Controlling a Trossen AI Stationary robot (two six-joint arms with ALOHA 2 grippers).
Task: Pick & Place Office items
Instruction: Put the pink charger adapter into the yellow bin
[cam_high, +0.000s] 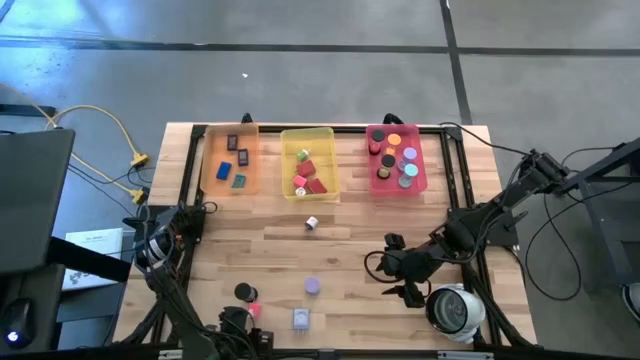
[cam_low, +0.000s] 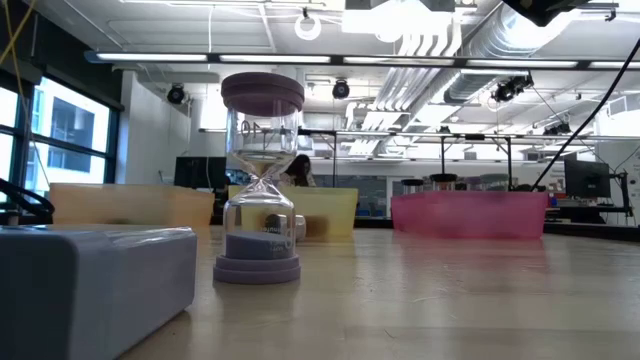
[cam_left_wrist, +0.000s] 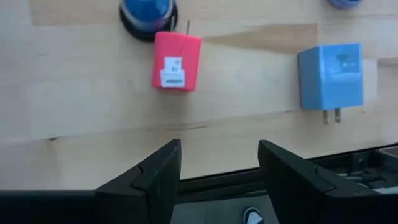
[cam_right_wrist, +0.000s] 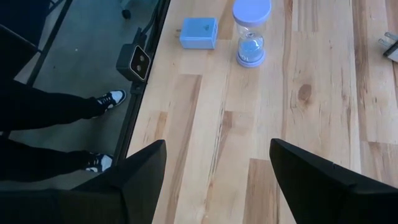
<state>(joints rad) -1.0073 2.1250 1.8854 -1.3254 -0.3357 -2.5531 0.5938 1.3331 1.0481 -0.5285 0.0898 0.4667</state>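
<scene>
Five small office items are left loose on my bare wooden table (cam_high: 350, 250), low in the frame of the high view: a lavender hourglass timer with a clear glass waist (cam_high: 312, 286), a boxy pale-blue plug adapter (cam_high: 302, 319), a pink-red plug cube (cam_high: 254, 309) touching a black-capped hourglass timer with blue sand (cam_high: 243, 291), and a little white piece (cam_high: 312, 223) higher up, near the yellow translucent tray (cam_high: 329, 163). The orange tray (cam_high: 252, 160) and pink tray (cam_high: 419, 177) along the upper middle already hold sorted pieces.

My left gripper (cam_left_wrist: 219, 171) hangs at the bottom left edge of the table, fingers about half open and holding nothing, looking at the pink-red cube. My right gripper (cam_right_wrist: 217, 168), right of centre, is open a little wider and empty.

I judge the cubes light, rigid plastic with flat sides (good faces to pinch across, clear of the metal prongs). The lavender hourglass looks fragile and top-heavy; I would take it at a thick end cap, not the glass.

The large white-grey round device (cam_high: 455, 310) sits just beside my right arm, lower right. A person's dark trousers and sneakers (cam_right_wrist: 111, 98) show beyond the table edge in my right wrist view.
</scene>
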